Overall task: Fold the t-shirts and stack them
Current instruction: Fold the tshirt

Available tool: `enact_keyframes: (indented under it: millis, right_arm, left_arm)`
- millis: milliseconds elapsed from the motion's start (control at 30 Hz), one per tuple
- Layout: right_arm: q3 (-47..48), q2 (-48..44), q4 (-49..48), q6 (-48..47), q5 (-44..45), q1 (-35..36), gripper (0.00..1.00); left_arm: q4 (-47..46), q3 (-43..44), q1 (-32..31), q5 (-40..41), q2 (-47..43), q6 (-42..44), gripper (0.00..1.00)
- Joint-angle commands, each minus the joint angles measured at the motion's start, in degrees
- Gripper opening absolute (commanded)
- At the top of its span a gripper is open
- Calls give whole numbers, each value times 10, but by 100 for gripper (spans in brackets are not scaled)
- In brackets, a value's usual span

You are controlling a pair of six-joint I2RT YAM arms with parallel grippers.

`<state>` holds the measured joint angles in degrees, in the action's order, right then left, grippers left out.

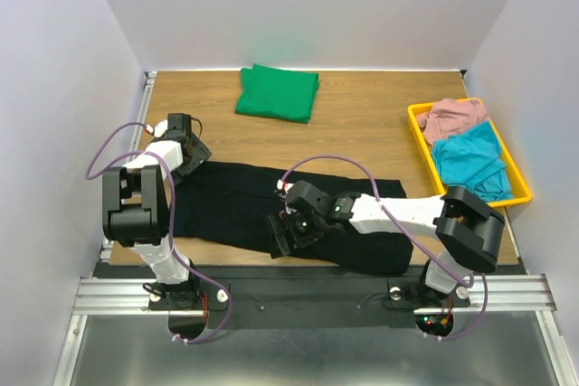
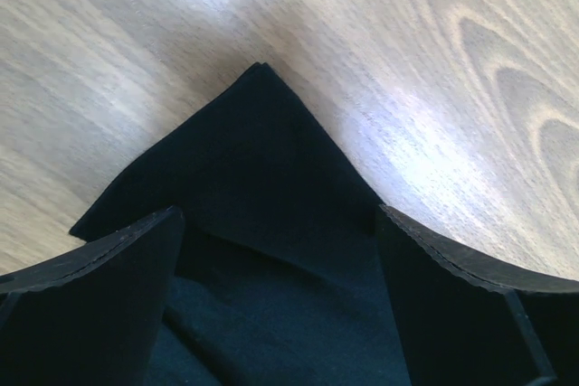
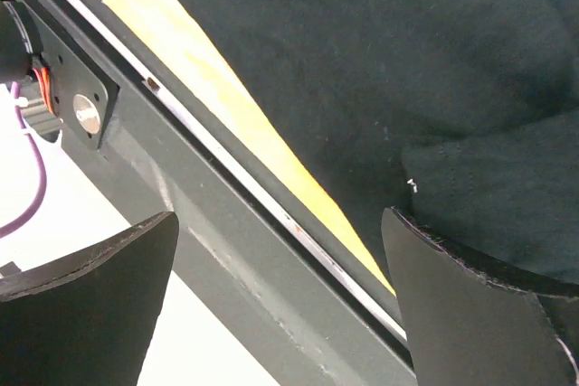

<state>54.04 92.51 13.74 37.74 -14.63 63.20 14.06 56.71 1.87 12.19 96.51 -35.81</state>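
Left wrist view: the left gripper (image 2: 280, 234), jaws spread wide and holding nothing, hovers over a pointed corner of the large black cloth t-shirt (image 2: 255, 155). That shirt lies stretched along the near half of the pale wooden table (image 1: 366, 128). The right gripper (image 1: 282, 229), equally agape and empty, straddles the shirt's near hem and the grey metal rail (image 3: 237, 250).

At the table's right edge, a yellow plastic tray (image 1: 421, 153) holds a crumpled pink cloth (image 1: 452, 118) and a teal cloth (image 1: 472, 164). A folded bright green t-shirt (image 1: 277, 93) rests at the far side, well apart. The right arm hides part of the black shirt's middle.
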Motion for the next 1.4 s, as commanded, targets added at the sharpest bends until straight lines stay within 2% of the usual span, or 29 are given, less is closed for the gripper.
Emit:
enact_keyframes:
  millis: [0, 200, 333, 433, 533, 600, 667, 800, 900, 1100, 1333, 1367]
  right_arm:
    - [22, -27, -14, -17, 14, 1, 100]
    - [-3, -122, 14, 2, 91, 0, 100]
    - [-31, -191, 70, 24, 200, -3, 100]
    - [-54, -247, 85, 57, 219, -18, 100]
    - [-93, -279, 101, 84, 219, -55, 100]
    - [-121, -286, 110, 95, 211, -99, 100]
    - [-140, -286, 110, 102, 194, -153, 100]
    - [-170, -264, 110, 95, 183, -214, 100]
    - [-167, -227, 108, 78, 190, -249, 100]
    - [-132, -116, 88, 30, 187, -319, 100]
    - [-9, 50, 71, -65, 169, -400, 100]
    - [30, 76, 70, -89, 150, -423, 100]
  left_arm:
    - [30, 1, 5, 27, -35, -1, 98]
    - [63, 26, 19, 48, -72, -25, 98]
    - [101, 37, 49, 81, -111, -46, 98]
    - [119, 35, 70, 89, -141, -73, 98]
    - [83, 15, 69, 37, -177, -66, 98]
    - [59, 0, 60, -20, -190, -56, 98]
    - [38, -3, 38, -38, -195, -51, 99]
    - [20, 22, -83, -43, -165, -32, 99]
    - [15, 29, -116, -62, -117, -24, 98]
    - [-4, 2, -129, -56, -45, -25, 98]
    - [3, -55, -141, -39, -50, -37, 98]
    - [3, -75, -151, -38, -57, -42, 98]
